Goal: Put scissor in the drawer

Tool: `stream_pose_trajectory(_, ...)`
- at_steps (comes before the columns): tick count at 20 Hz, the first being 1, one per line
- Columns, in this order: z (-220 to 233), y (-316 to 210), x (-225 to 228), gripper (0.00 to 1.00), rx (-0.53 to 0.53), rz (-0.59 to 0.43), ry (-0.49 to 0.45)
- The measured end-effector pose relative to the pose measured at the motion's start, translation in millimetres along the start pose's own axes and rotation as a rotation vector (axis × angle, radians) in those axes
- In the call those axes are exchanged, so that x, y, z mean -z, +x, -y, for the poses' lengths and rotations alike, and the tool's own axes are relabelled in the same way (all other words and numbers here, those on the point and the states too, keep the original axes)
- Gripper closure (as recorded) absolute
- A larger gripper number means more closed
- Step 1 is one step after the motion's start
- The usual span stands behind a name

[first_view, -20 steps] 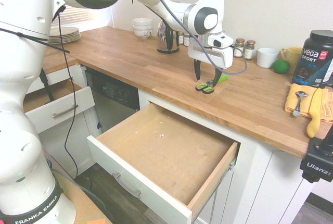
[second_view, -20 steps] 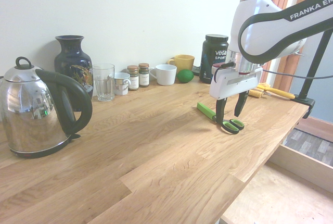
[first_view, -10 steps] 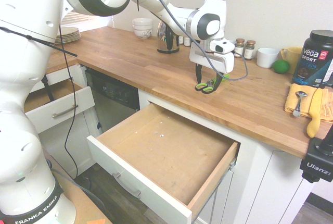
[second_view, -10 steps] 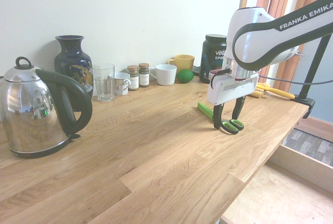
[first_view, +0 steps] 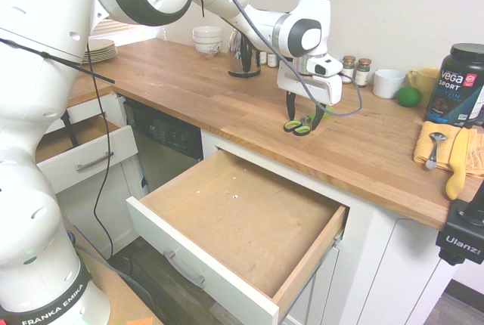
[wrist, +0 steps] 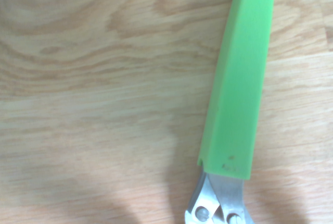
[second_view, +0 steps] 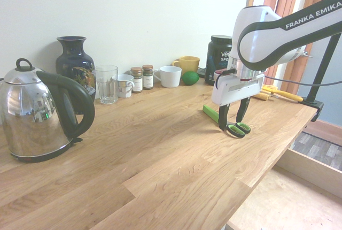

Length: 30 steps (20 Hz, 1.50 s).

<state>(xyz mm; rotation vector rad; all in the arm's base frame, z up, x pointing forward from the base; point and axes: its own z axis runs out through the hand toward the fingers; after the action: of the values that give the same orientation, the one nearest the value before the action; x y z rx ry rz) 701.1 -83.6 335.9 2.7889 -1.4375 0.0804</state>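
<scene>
First exterior: jaws (first_view: 302, 112) open, straddling the scissor (first_view: 299, 125) handles flat on the table (first_view: 189, 83). Drawer (first_view: 242, 223) pulled out at 7 o'clock from it.
Second exterior: jaws (second_view: 232, 120) spread over scissor (second_view: 226, 122), sheath pointing to 10 o'clock.
Wrist: green sheath and pivot of scissor (wrist: 237, 88) lying on wood.

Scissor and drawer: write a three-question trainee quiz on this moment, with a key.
1. True or false: the scissor already lies in the drawer.
2. How do the fingers of the gripper stand? A shut, B open on either side of the scissor, C out of view.
3. Fill in: the scissor's blades wear a lime-____ sheath.

Key: 1 false, it lies on the countertop; 2 B; 3 green.
</scene>
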Motion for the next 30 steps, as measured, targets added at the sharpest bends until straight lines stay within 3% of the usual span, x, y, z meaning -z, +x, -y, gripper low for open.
stream_pose_trajectory(24,1,1,-1,1.00,0.002,0.005,0.004)
stream_pose_trajectory(30,0,-3,37,1.00,0.006,-0.013,0.030)
